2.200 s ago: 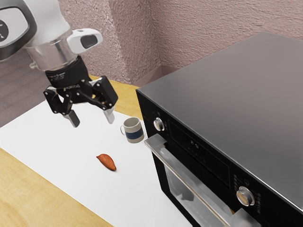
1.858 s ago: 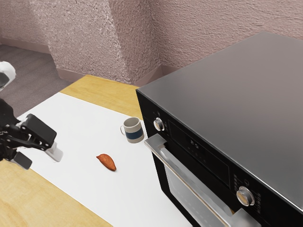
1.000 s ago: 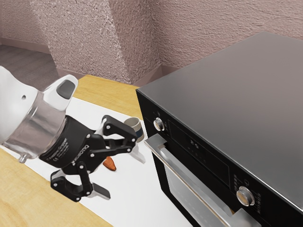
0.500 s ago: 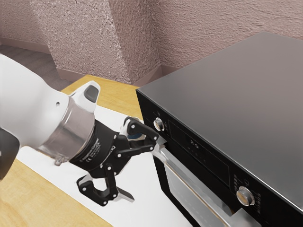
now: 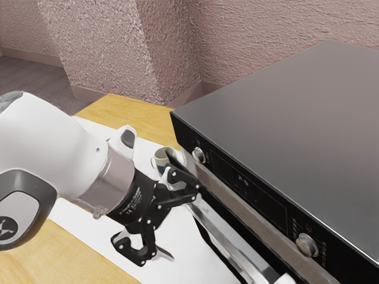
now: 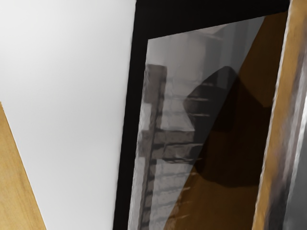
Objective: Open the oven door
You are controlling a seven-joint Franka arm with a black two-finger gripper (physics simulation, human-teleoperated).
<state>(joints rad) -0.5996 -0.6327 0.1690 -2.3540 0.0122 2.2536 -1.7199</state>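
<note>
The oven (image 5: 290, 112), filling the right of the frame, hasn't budged, but its oven door (image 5: 231, 222) has tipped outward since the earlier frame, now ajar at lower right, with the wide swing left to do. The gripper (image 5: 187, 234), lower centre, has followed, its fingers spread and released beside the door handle (image 5: 234, 245).

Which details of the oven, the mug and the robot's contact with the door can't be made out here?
- Mug: lower part hidden in the exterior view, behind the end effector.
- Door: lower part cut off by the exterior view's bottom edge.
- Handle: contact with the near fingertip unclear in the exterior view; the end effector overlaps it.
- Display: characters too small in the exterior view.
</note>
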